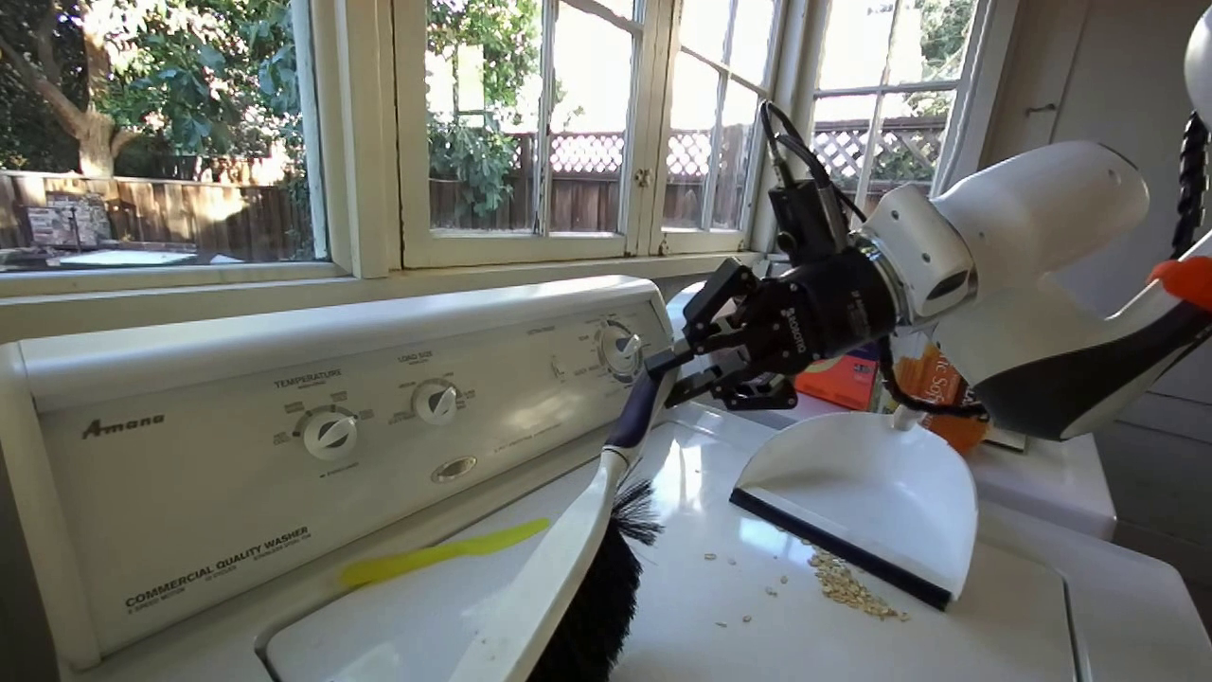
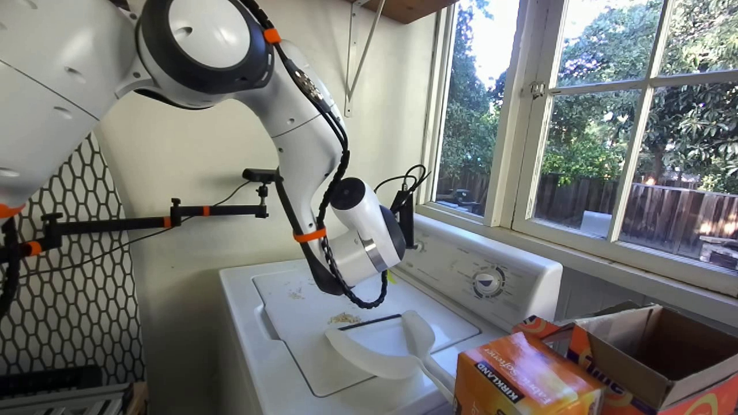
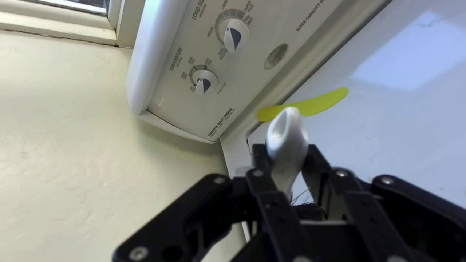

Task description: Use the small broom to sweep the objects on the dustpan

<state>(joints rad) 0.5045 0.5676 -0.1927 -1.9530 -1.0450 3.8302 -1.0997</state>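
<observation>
Already in hand: small broom [image 1: 606, 592], handle [image 1: 636, 412] clamped in the closed gripper [image 3: 287, 155], over the washer lid [image 1: 691, 616]. Apparently outstanding: tan grains [image 1: 852, 589], heaped just outside the white dustpan [image 1: 881, 483]; strays nearby, none seen inside.

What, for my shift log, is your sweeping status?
Gripper shut on small broom; grains piled just outside dustpan, some scattered; yellow strip on washer, seemingly out of the way.

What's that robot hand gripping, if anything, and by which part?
The hand holds the small broom by its handle, close to the end away from the bristles.
</observation>
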